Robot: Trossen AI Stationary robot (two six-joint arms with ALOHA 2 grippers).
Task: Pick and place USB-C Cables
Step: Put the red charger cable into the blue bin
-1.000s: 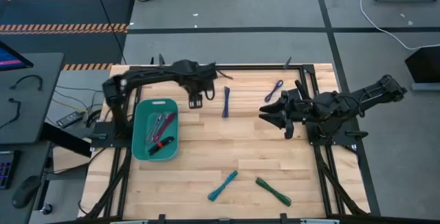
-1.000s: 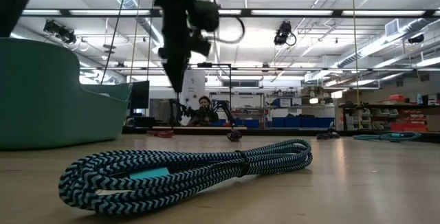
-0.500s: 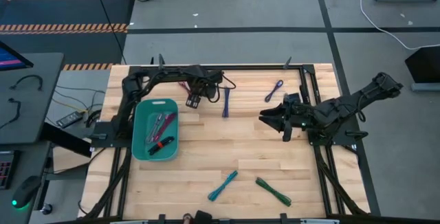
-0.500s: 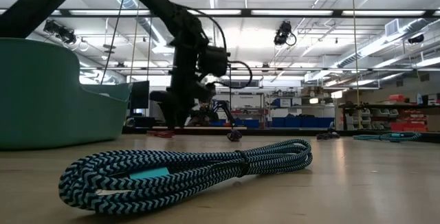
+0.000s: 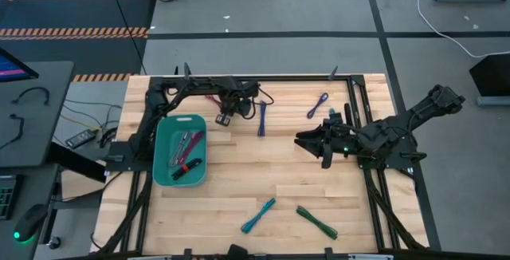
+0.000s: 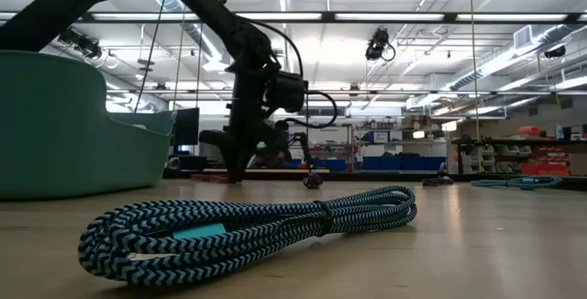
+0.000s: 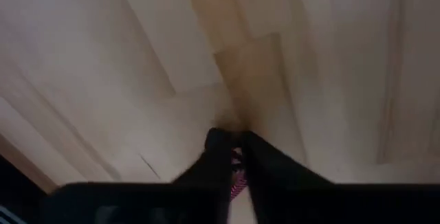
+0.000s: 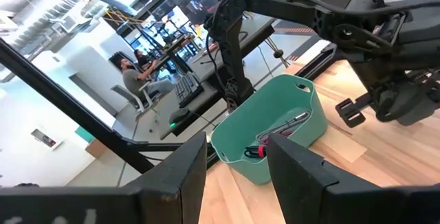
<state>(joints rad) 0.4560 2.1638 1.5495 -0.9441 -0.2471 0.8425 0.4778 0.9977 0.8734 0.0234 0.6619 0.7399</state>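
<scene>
Left gripper (image 5: 224, 119), down at the surface's (image 5: 263, 176) far edge, pinches a magenta cable (image 7: 237, 180); right gripper (image 5: 316, 143) hangs spread mid-surface.

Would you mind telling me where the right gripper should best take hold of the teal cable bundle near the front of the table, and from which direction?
Grip the teal cable bundle at its middle, descending from straight above. It lies flat as a long, narrow slanted bundle, so the right gripper, now well behind it, should turn its fingers to close across the narrow width. The green bundle lies apart, leaving room.
</scene>
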